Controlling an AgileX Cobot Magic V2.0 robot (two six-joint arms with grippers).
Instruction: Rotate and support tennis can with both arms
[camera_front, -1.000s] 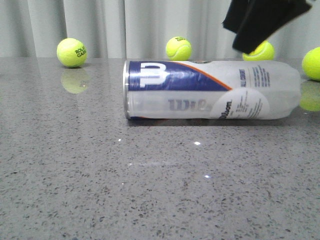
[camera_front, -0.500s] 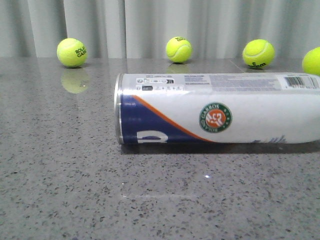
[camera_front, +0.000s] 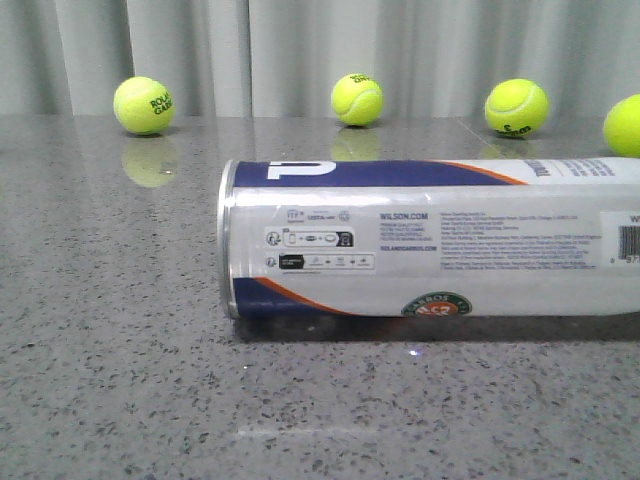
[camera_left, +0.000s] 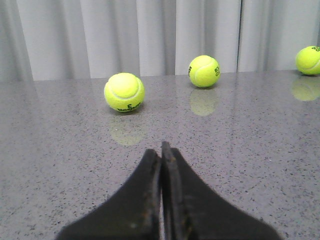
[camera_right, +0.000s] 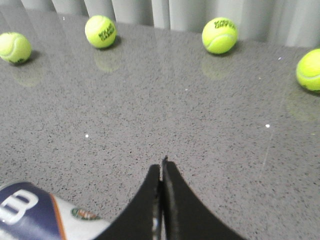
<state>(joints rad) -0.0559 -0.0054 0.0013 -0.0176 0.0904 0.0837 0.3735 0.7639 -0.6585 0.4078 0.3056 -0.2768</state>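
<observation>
Rolling is the chief risk: the tall clear plastic tennis can with white, navy and orange label lies unsupported on its side on the grey speckled table, well in front of four yellow tennis balls. Left gripper and right gripper are pressed closed on nothing (neither is touching it).

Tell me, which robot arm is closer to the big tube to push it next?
Probably the right. Its shut tool has the tennis can in sight right beside it. The left tool, also shut, sees only tennis balls and bare table.
</observation>
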